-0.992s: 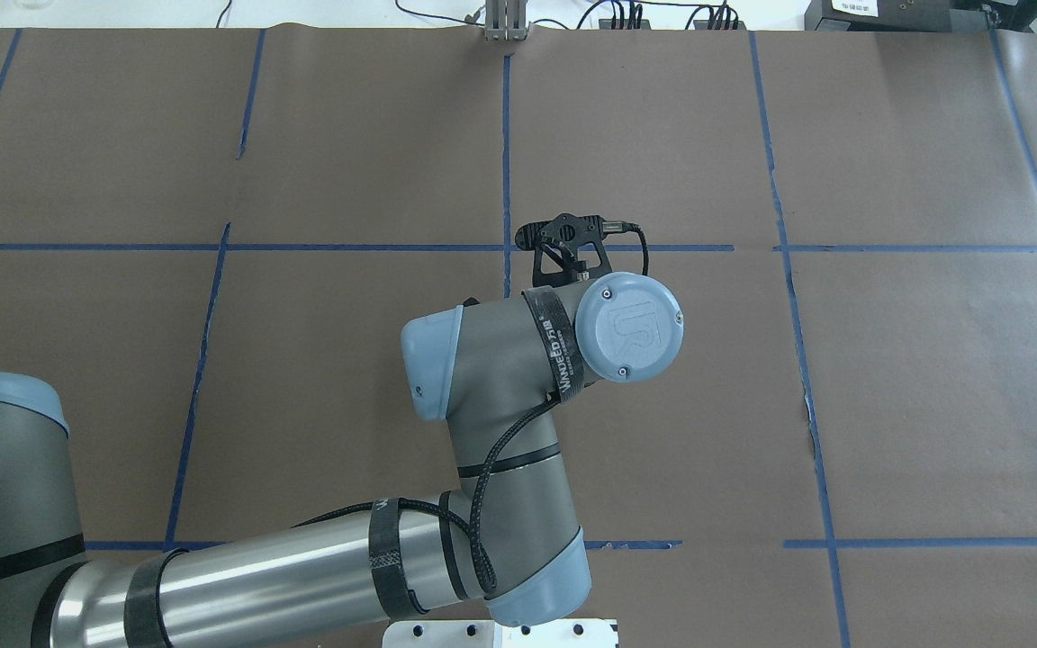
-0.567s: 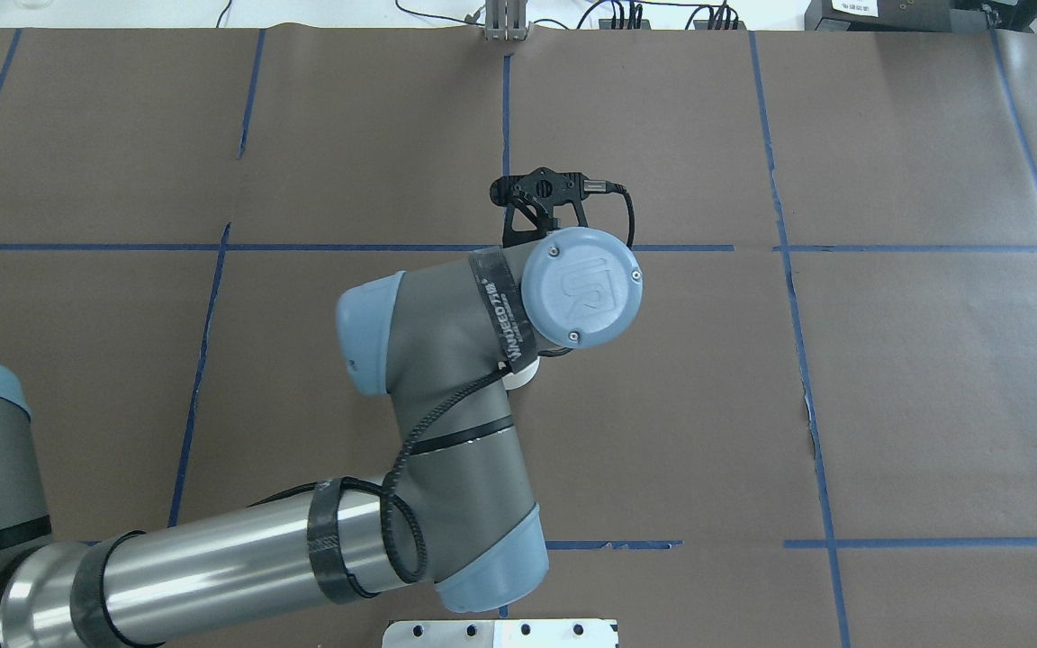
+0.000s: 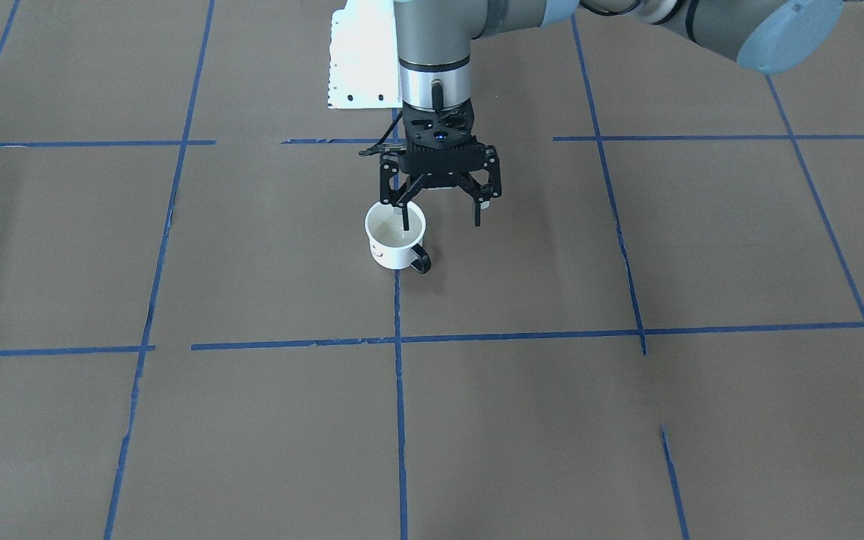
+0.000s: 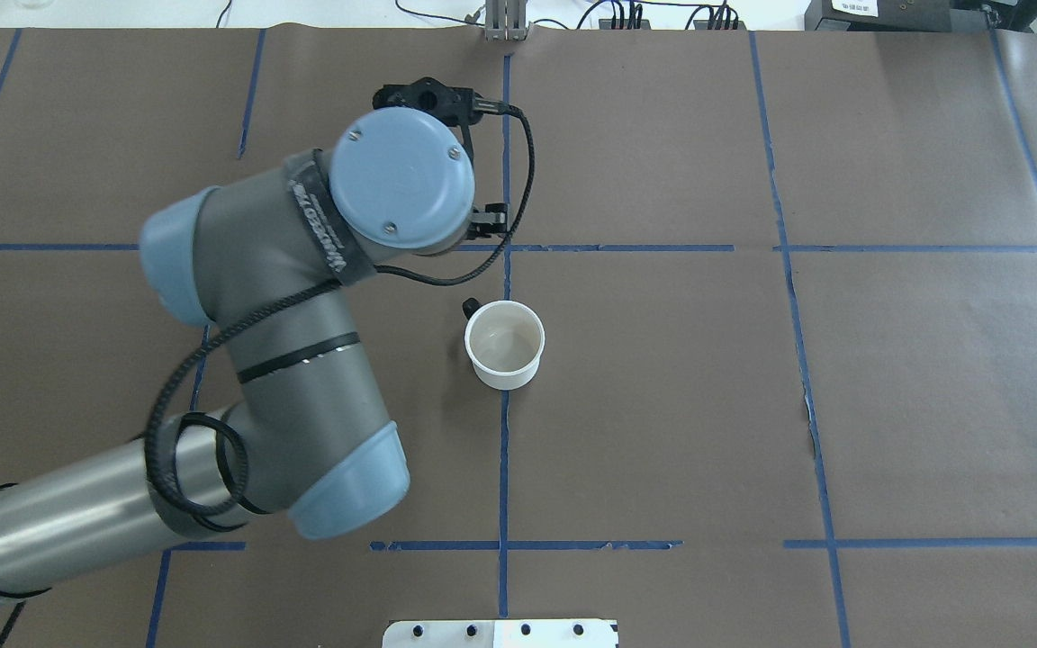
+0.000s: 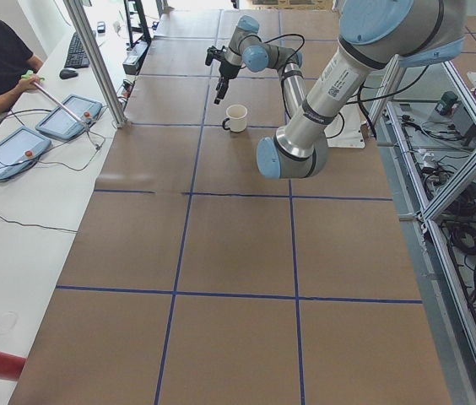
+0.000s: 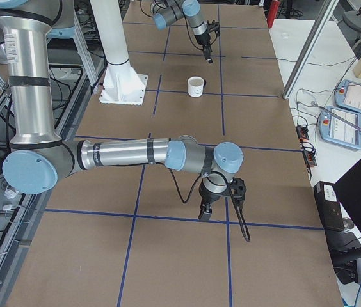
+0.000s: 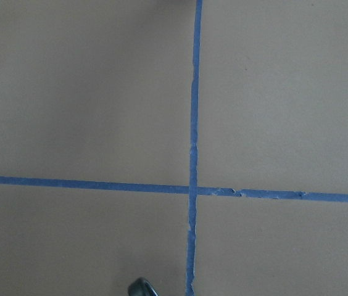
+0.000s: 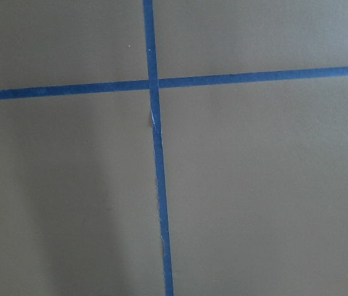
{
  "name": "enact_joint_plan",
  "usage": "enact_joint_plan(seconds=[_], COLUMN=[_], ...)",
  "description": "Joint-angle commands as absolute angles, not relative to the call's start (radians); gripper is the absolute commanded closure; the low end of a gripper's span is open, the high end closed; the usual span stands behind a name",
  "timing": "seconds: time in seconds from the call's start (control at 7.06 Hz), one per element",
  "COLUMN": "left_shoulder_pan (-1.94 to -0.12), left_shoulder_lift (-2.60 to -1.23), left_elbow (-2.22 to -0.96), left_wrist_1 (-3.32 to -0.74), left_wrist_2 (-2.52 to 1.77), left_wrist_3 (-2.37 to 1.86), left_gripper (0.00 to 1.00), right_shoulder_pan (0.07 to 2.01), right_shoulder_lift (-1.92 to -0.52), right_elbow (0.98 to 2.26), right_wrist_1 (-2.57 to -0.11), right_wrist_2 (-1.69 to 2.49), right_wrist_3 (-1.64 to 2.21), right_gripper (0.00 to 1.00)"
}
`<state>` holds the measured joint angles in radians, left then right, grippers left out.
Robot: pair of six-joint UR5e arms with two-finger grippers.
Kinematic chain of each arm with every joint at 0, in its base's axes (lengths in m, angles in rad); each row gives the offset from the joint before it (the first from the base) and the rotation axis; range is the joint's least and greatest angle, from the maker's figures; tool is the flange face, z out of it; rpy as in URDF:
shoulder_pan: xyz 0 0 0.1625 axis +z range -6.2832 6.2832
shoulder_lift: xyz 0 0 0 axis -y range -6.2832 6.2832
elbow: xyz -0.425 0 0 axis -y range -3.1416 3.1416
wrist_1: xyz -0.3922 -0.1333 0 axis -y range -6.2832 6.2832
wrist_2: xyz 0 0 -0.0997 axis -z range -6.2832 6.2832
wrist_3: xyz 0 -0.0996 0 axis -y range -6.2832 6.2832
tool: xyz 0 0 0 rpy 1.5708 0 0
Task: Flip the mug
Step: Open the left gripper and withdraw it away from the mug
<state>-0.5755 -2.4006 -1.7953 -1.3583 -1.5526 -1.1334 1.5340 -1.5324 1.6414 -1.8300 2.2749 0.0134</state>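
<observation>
Item: mug (image 3: 394, 238), a small white cylinder with a smooth, glossy surface. It stands upright with its round mouth up, near the middle of the table (image 3: 627, 420), on a line of blue tape (image 3: 400, 420). Contents: only its own pale white inner wall and floor show. Fittings: a black loop handle (image 3: 421, 262) on the side away from my base and toward my left, and part of a black face mark (image 3: 378, 253) low on the wall. Item: my left claw (image 3: 441, 223), black, two thin fingers pointing down at a slant and spread wide apart. It is raised above the table just beyond the mug on the side far from my base. From the front one finger (image 3: 406, 222) overlaps the mug's mouth, but the overhead view shows the claw apart from the mug. Item: my right claw (image 6: 204, 215), black, pointing down over the paper, well apart from the mug. It shows only from the side, so I cannot tell whether its fingers are apart or together. Item: table surface, flat matte brown paper ruled into rectangles by the tape, which is frayed in places.
</observation>
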Motion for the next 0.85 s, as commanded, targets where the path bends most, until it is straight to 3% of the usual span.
enact_joint_plan(seconds=[0.0, 0.71], left_shoulder_pan=[-0.723, -0.987], left_shoulder_lift=[-2.302, -1.871], left_elbow=[-1.862, -1.839], left_wrist_1=[-1.402, -1.941], left_wrist_2=[-1.671, -1.926], left_wrist_3=[-0.920, -0.631], left_gripper=[0.00, 0.00], right_shoulder_pan=[1.534, 1.534], right_shoulder_lift=[-1.532, -1.532], right_elbow=[1.641, 1.641], right_wrist_1=[-1.830, -1.830], right_wrist_2=[2.275, 2.275], right_wrist_3=[0.014, 0.014], right_gripper=[0.00, 0.00])
